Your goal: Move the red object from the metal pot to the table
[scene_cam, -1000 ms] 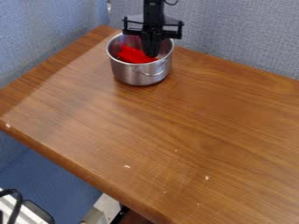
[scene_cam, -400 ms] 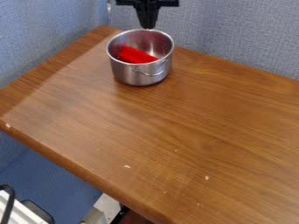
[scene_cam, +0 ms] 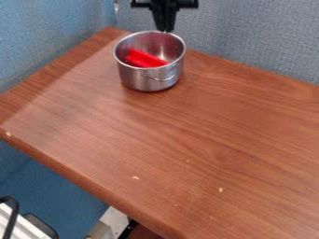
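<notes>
1. I'm looking down at a brown wooden table [scene_cam: 187, 154] with a shiny finish, the grain running across it.
2. Near the table's far corner stands a round metal pot [scene_cam: 151, 80], upright and open at the top.
3. The red block [scene_cam: 145, 59] is inside the pot. It lies tilted, one end toward the pot's left wall as I see it, the other reaching toward the right side.
4. A thin wire handle [scene_cam: 159, 77] hangs down against the near side of the pot.
5. The black robot hand [scene_cam: 166, 29] points downward at the pot's far side, its tips near the back rim and apart from the red block. From here it seems to be over the rim rather than behind it, though the depth is hard to judge.
6. I can't tell whether that hand is released or clenched; its tips are too small and dark.
7. A few small pale specks dot the tabletop.
8. Blue-gray textured panels [scene_cam: 256, 42] rise behind the table and along its left side.
9. In the near left corner, below the table's edge, a black cable [scene_cam: 11, 219] curves over something white.
</notes>
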Robot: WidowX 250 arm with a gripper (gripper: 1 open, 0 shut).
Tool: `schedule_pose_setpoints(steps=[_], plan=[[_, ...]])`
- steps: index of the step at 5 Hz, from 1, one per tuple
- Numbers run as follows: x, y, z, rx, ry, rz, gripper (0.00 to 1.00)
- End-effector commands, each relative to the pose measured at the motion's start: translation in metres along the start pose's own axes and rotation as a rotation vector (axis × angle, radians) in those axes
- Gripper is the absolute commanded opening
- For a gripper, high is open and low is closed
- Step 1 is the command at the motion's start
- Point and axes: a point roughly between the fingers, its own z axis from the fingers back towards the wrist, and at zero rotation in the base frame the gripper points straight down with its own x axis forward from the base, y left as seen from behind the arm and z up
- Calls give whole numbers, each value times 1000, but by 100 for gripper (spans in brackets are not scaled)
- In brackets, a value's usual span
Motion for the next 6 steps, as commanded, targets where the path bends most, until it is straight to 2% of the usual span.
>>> schedule_pose_setpoints(steps=[1,2,3,4,5,6], plan=[[-5,-5,55,-30,-112,-58,0],[-18,-7,55,-22,-111,-106,0],[-18,-15,71,-42,-124,-144,0],[-20,-20,69,-31,-118,-171,100],[-23,-14,66,2,-124,-162,100],[-16,11,61,30,-116,-80,100]])
